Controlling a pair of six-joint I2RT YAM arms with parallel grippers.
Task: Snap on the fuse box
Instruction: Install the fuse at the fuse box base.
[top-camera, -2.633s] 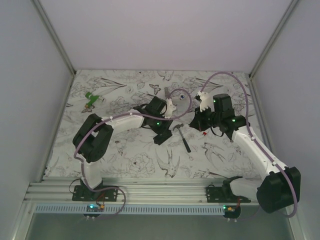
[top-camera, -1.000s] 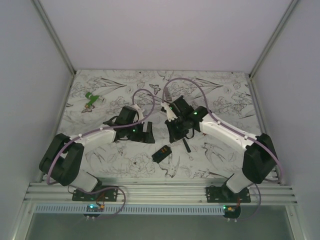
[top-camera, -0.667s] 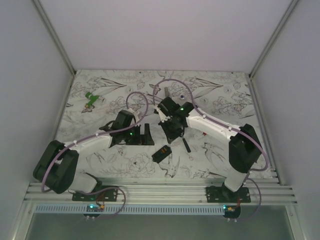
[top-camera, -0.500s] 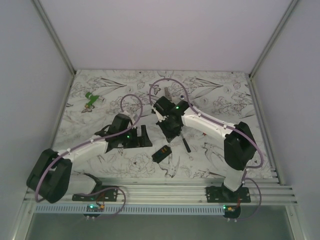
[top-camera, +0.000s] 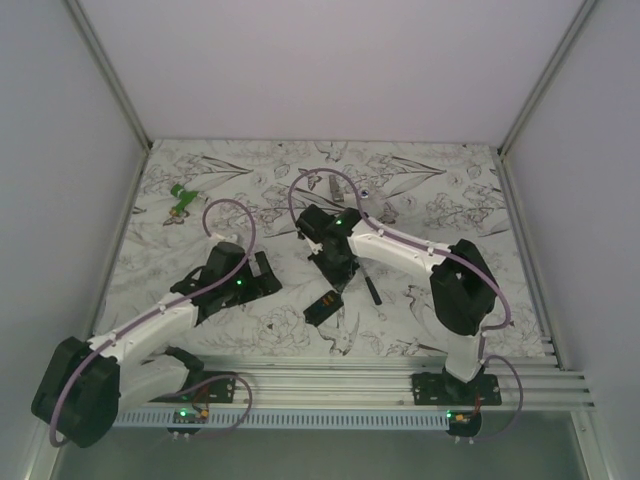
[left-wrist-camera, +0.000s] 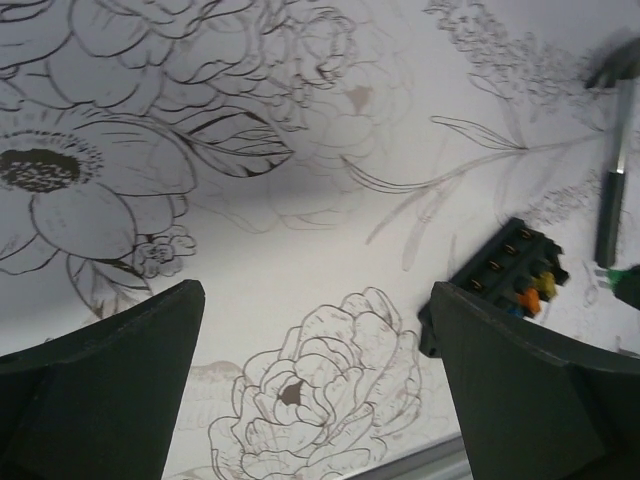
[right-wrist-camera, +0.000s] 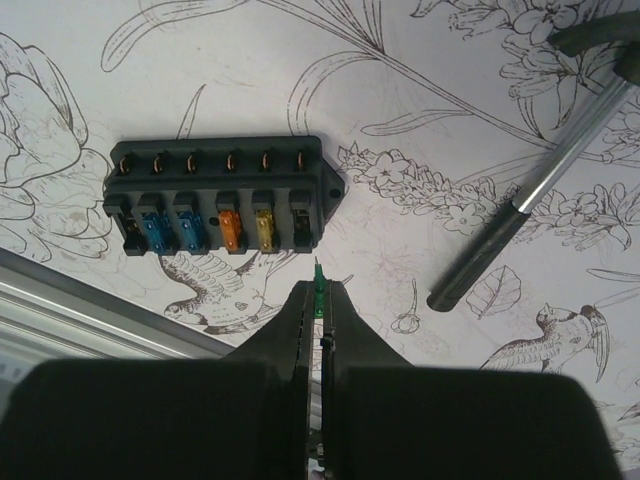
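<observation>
Fuse box (top-camera: 322, 307) lies diagonal — right tool (right-wrist-camera: 318, 296) pinches green fuse (right-wrist-camera: 319, 273), left tool (left-wrist-camera: 315, 305) wide.

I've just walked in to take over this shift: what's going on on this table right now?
The right gripper is shut on a small green fuse-like piece, held just short of the black rectangular plastic fuse box. The box lies on the flower-printed table with blue, orange and yellow fuses already seated. The left gripper is open and empty, off to the box's side. A black-handled metal hammer lies nearby, with neither gripper on it.
</observation>
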